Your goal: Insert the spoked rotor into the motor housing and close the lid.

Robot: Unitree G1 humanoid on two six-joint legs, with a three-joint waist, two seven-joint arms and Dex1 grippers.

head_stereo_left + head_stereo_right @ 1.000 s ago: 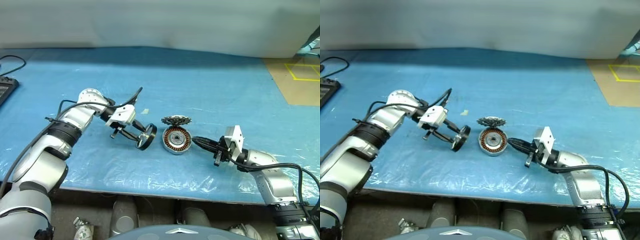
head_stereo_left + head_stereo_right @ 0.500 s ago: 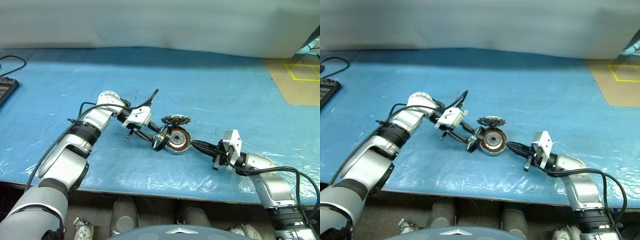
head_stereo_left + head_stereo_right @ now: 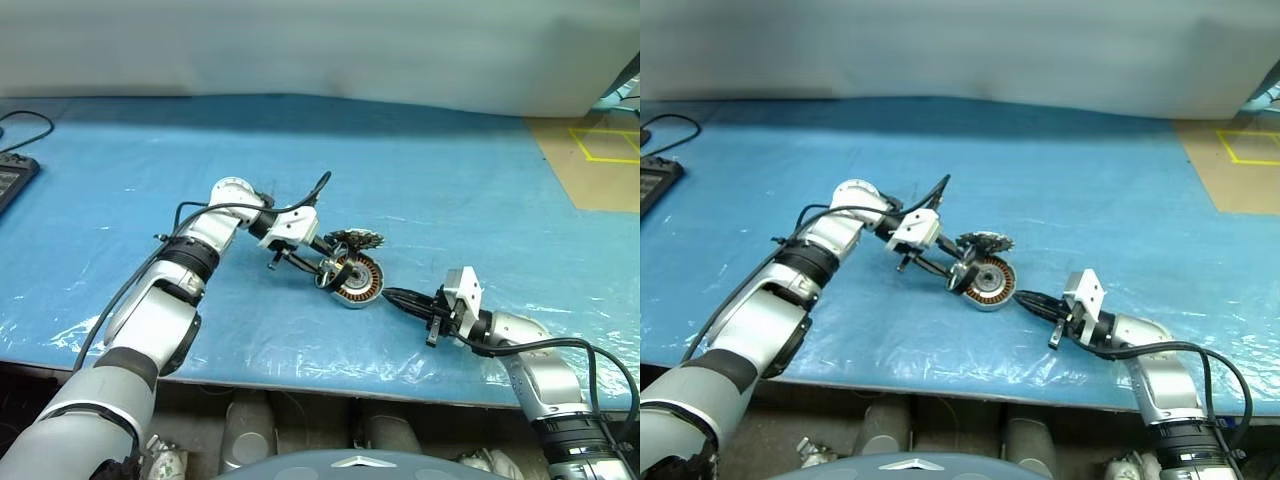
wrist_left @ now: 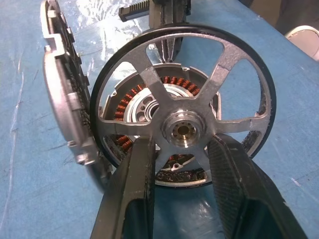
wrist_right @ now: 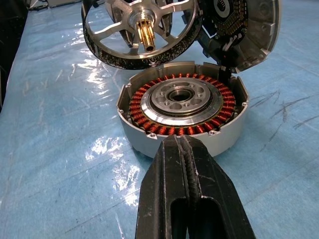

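The motor housing (image 3: 360,285) sits mid-table on the blue sheet, its copper winding ring (image 5: 182,107) around a silver centre. Its hinged lid (image 3: 353,238) stands open on the far side. My left gripper (image 3: 326,271) is shut on the spoked rotor (image 4: 182,130), one finger (image 4: 137,189) on each side of the hub. The rotor hangs tilted just above the housing's left rim, with its brass shaft (image 5: 147,37) pointing towards the housing. To the right of the housing, my right gripper (image 5: 182,145) is shut and empty, its tips a short way from the housing wall.
Crinkled clear plastic over the blue sheet (image 3: 450,180) covers the table. A black device with a cable (image 3: 12,170) lies at the far left edge. Tan floor with yellow tape (image 3: 600,150) shows at the far right. The table's front edge (image 3: 300,372) runs close below both arms.
My left gripper has carried the rotor to the right, from open table to just above the housing's left rim. The right gripper has moved slightly down and towards the front, still beside the housing.
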